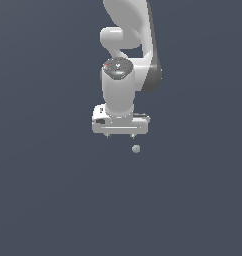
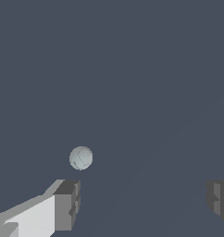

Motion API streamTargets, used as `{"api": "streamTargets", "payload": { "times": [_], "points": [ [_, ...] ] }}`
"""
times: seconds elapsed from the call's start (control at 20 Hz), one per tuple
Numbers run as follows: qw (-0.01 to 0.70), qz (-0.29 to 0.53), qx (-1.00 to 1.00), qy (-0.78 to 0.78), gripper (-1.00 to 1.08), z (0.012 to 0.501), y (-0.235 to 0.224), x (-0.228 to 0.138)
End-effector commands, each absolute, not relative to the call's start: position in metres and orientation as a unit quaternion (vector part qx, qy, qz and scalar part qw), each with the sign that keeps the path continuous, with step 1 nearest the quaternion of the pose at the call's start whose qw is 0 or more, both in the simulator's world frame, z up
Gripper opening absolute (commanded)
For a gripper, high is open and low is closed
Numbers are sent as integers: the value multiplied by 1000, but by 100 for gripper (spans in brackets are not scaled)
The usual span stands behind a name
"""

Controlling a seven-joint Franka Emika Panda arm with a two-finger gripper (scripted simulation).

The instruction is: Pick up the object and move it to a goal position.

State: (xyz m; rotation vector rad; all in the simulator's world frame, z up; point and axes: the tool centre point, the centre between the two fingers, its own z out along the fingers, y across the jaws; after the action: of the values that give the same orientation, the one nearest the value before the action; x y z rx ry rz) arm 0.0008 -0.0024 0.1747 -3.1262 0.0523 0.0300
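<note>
My jaws stand wide apart and hold nothing, since the ball (image 1: 136, 148) is not yet between them. My gripper (image 1: 120, 135) hangs near the ball, which lies just beyond one fingertip (image 2: 67, 203) on the plain dark bench (image 1: 53, 200), outside the gap. I judge I must shift sideways before closing. The wrist view shows this offset and the ball's faint seam lines; the exterior view shows my arm (image 1: 128, 45) upright above the ball.
</note>
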Motion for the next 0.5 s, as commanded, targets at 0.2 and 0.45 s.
{"api": "streamTargets", "payload": {
  "times": [0.2, 0.45],
  "points": [
    [3, 8, -1000, 16, 100, 174, -8, 2],
    [-10, 5, -1000, 13, 100, 172, -24, 5]
  ]
}}
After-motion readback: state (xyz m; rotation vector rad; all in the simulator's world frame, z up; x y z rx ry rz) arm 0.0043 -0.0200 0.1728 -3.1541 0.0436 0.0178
